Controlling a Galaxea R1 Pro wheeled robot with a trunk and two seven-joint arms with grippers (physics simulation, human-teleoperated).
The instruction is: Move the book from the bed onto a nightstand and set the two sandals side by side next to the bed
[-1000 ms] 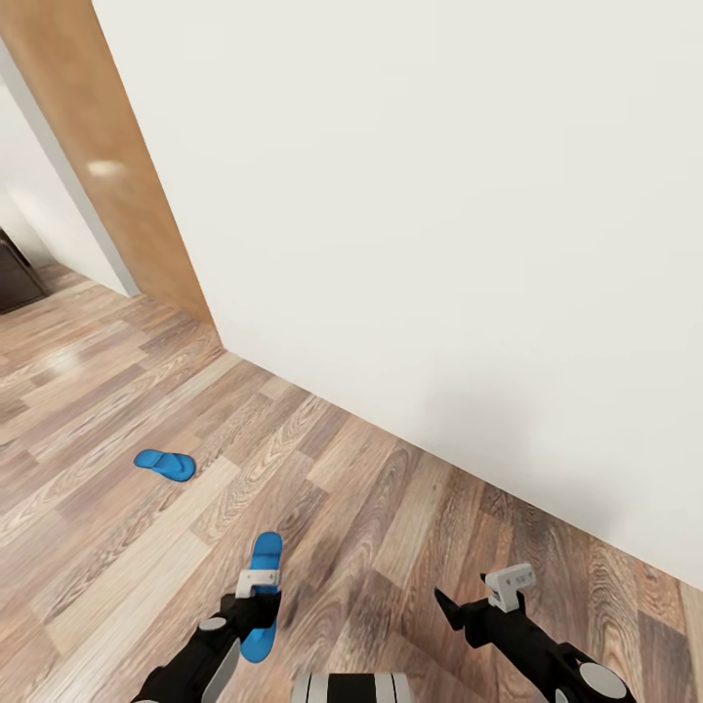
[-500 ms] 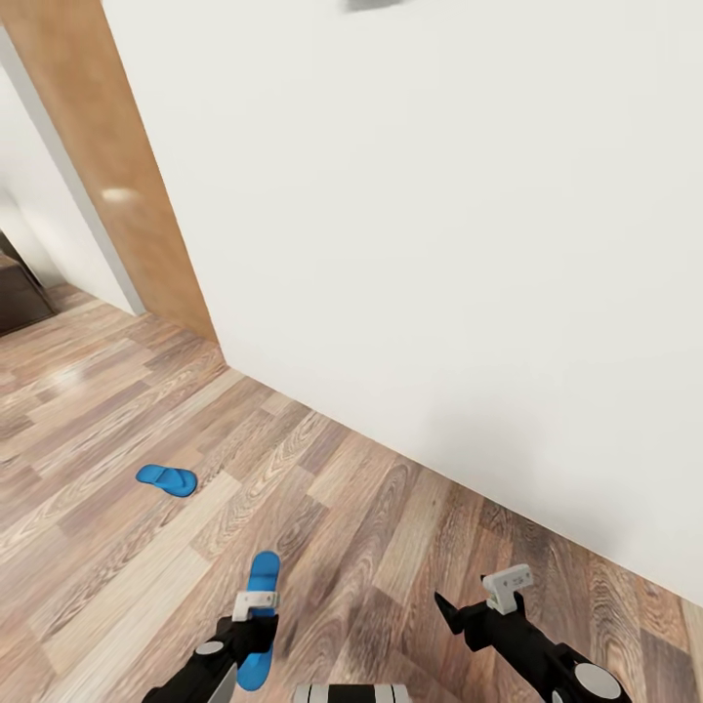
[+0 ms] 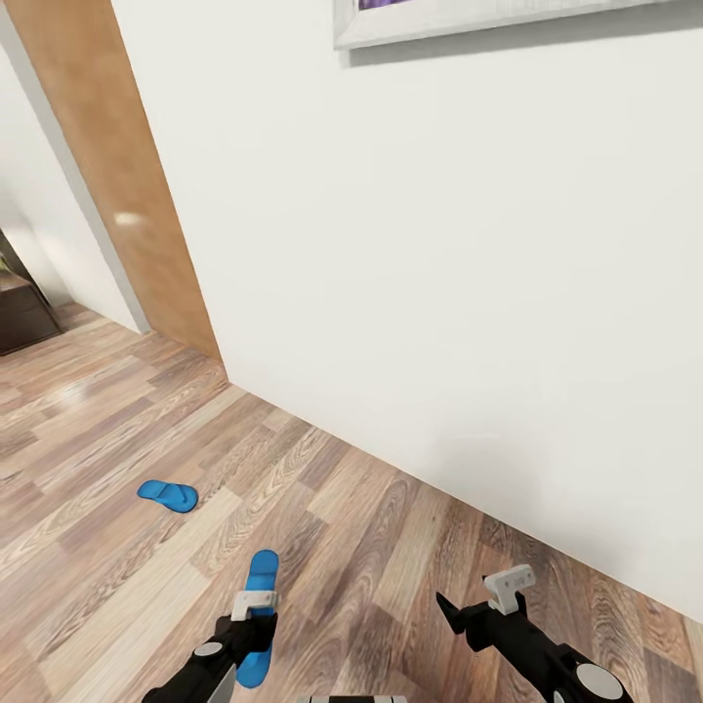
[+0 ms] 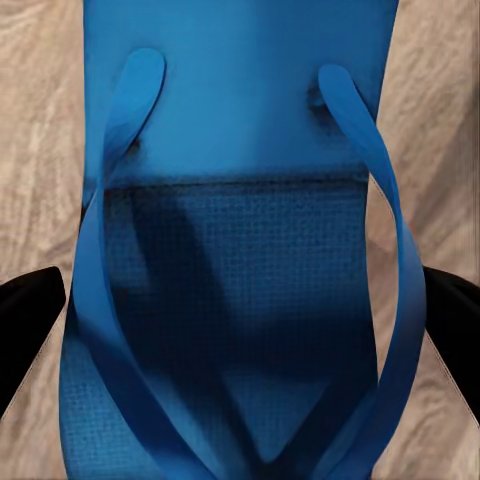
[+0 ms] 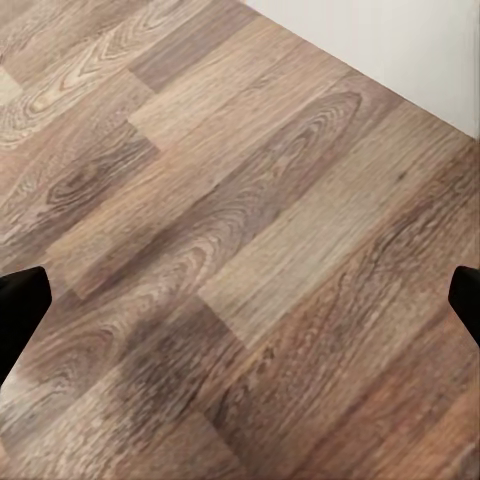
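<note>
**Head tilts up as one sandal rides along**

Since a second ago the view has lifted: a picture frame (image 3: 488, 20) now edges the top of the white wall (image 3: 439, 244), and the dark cabinet (image 3: 24, 312) at nine o'clock shows more. That is the camera moving; the arms sit as they did.

At six o'clock the left end effector (image 3: 256, 610) is clamped on a blue sandal (image 3: 260, 600), its dark fingers (image 4: 25, 320) pressing both edges of the sole well above the floor (image 3: 342, 508). At five o'clock the right end effector (image 3: 478, 598) hangs spread apart over bare planks. The second sandal (image 3: 168, 494) lies alone at eight o'clock, well apart from the first. Bed, book and nightstand are out of sight.

Risk, to my eye: the grip is only on the sole's thin edges, so a sharp turn of the base could let the sandal twist or slip out. The wall is also near on the right for a swinging arm.
</note>
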